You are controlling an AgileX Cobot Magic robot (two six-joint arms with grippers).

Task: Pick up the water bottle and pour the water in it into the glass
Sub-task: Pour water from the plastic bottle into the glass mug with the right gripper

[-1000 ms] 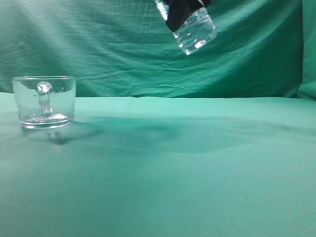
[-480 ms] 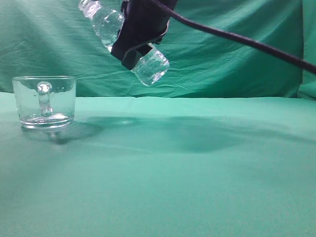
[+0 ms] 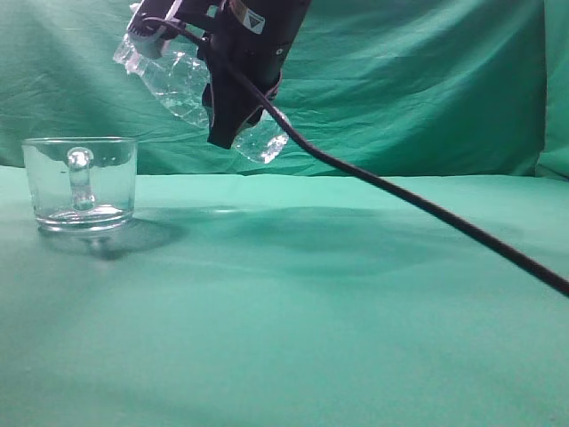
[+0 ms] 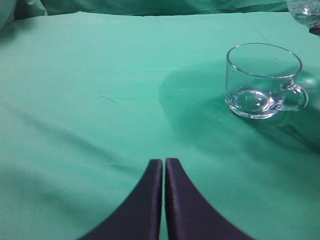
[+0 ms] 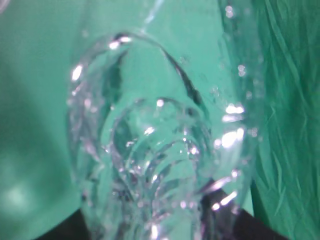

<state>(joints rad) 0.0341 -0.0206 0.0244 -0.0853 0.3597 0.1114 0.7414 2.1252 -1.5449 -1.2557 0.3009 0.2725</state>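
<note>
One green cloth-covered tabletop (image 3: 356,302) carries the short clear glass mug (image 3: 80,184), left standing upright to receive water. The tall clear ribbed plastic bottle (image 3: 178,80) is clamped mid-body by the black right end effector (image 3: 233,84), tilted above and beside the mug, seemingly for pouring. The left end effector (image 4: 164,165) is pressed closed, empty, near the mug.

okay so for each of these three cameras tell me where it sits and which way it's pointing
Exterior: low, at table height, facing the backdrop; shows the right gripper holding the bottle tilted above and right of the glass.
Left wrist: above the table, looking down past the shut left gripper toward the glass.
Right wrist: pressed close against the bottle; gripper parts barely show.
Shared: exterior and left wrist both see the glass.
</note>
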